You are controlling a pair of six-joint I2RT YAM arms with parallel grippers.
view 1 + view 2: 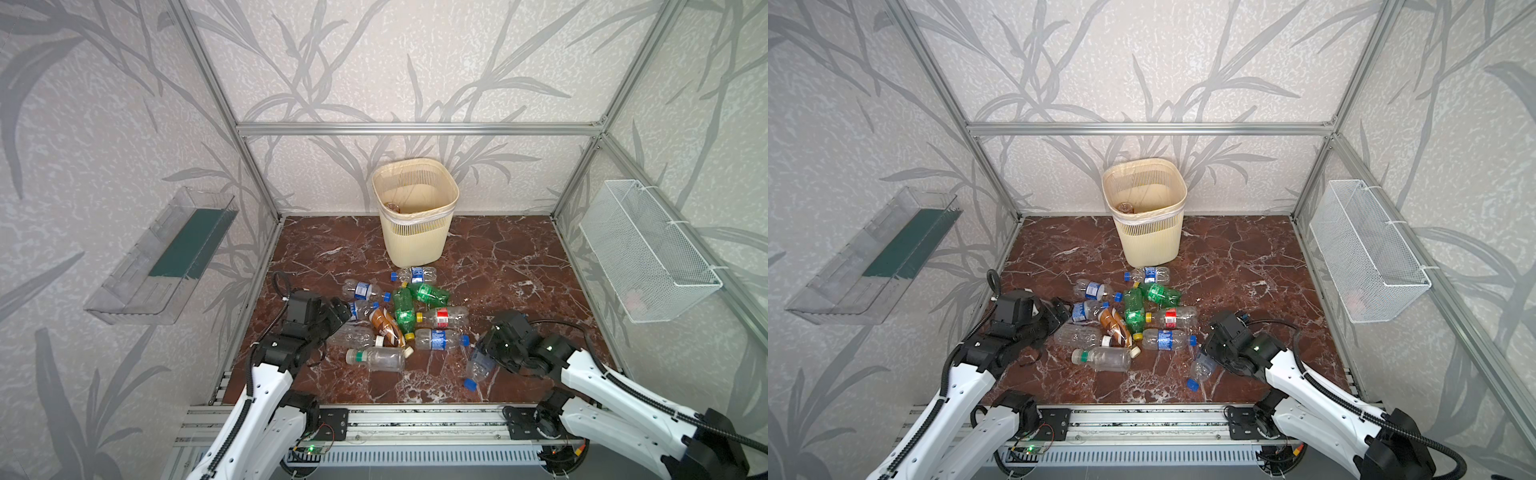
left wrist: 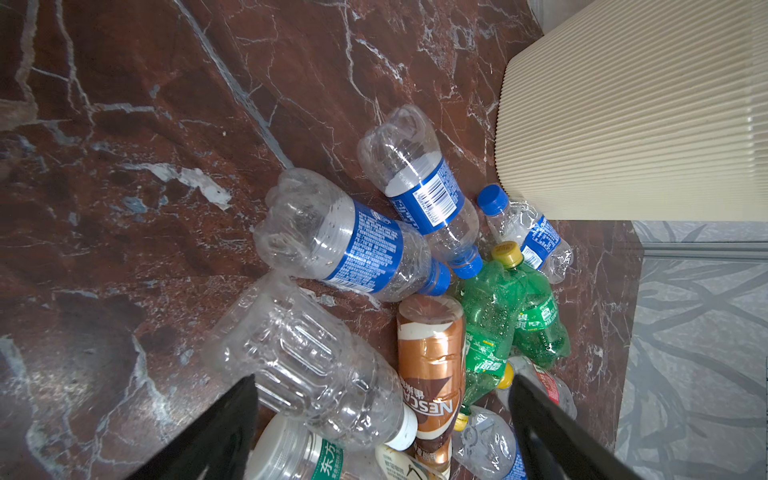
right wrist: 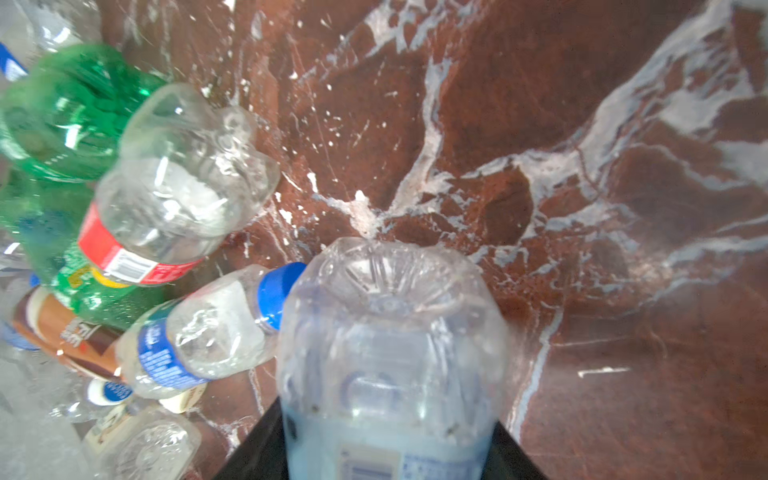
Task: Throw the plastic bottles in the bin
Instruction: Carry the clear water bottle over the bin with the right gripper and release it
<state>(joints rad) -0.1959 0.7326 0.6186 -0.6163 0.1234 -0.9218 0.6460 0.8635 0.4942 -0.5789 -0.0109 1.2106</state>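
Note:
Several plastic bottles (image 1: 399, 316) lie in a pile on the red marble floor, in front of the cream ribbed bin (image 1: 415, 232). One bottle (image 1: 392, 206) lies inside the bin. My left gripper (image 2: 382, 380) is open just over the pile's left side, its fingers on either side of a clear ribbed bottle (image 2: 307, 357) and a brown-labelled bottle (image 2: 432, 361). My right gripper (image 3: 386, 424) is shut on a clear bottle (image 3: 390, 340). In both top views that bottle (image 1: 478, 368) hangs to the right of the pile, blue cap downward.
A clear tray with a green base (image 1: 166, 257) hangs on the left wall. A white wire basket (image 1: 648, 253) hangs on the right wall. An aluminium rail (image 1: 415, 419) runs along the floor's front edge. The bin's wall (image 2: 623, 124) stands close behind the pile.

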